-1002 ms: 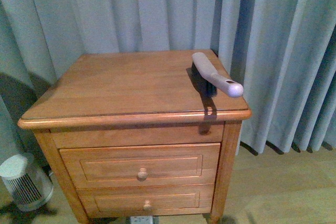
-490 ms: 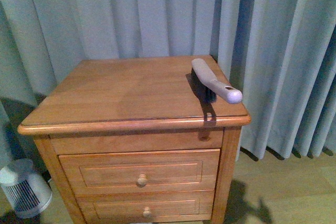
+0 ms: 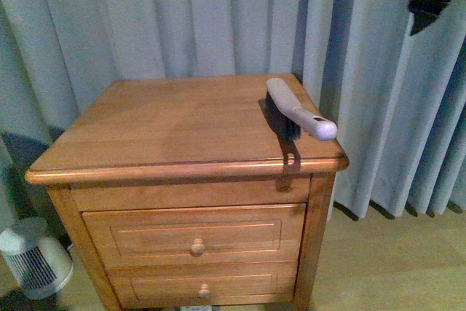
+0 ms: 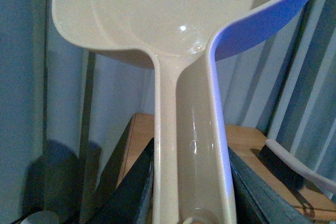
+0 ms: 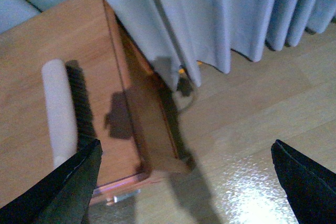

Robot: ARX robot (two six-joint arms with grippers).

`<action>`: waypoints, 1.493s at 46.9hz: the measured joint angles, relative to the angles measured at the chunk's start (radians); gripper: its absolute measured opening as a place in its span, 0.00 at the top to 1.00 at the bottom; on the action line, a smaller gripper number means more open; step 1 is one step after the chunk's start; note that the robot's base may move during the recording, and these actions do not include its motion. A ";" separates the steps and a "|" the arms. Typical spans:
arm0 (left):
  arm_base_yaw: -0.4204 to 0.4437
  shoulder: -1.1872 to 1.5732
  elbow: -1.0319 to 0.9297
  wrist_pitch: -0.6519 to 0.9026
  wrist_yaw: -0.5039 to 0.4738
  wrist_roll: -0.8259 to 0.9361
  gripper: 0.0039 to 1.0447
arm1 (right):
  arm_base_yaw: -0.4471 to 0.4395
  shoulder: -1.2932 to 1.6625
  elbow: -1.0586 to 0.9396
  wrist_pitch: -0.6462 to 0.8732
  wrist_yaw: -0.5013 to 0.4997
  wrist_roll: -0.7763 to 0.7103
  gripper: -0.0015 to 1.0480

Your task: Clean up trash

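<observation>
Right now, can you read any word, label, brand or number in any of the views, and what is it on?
None can be read. No text or sign shows on the brush, the wooden cabinet, the dustpan, the curtain or the white appliance on the floor.

I see a cabinet (image 3: pixel 167 121) of smooth, softly sheened wood, a brush (image 3: pixel 298 111) with a smooth plastic handle and dark bristles, a glossy plastic dustpan (image 4: pixel 157 14), matt cloth curtains (image 3: pixel 182 20) and a shiny wood-look floor (image 5: pixel 252 145).
</observation>
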 joint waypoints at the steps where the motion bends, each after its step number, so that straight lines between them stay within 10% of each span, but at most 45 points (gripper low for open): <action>1: 0.000 0.000 0.000 0.000 0.000 0.000 0.73 | 0.005 0.007 0.007 -0.002 -0.002 0.006 0.07; 56: 0.000 0.000 0.000 0.000 0.000 0.000 0.73 | 0.261 0.462 0.391 -0.183 -0.099 0.192 0.07; 70: 0.000 0.000 0.000 0.000 0.000 0.000 0.73 | 0.261 0.467 0.391 -0.210 -0.098 0.192 0.49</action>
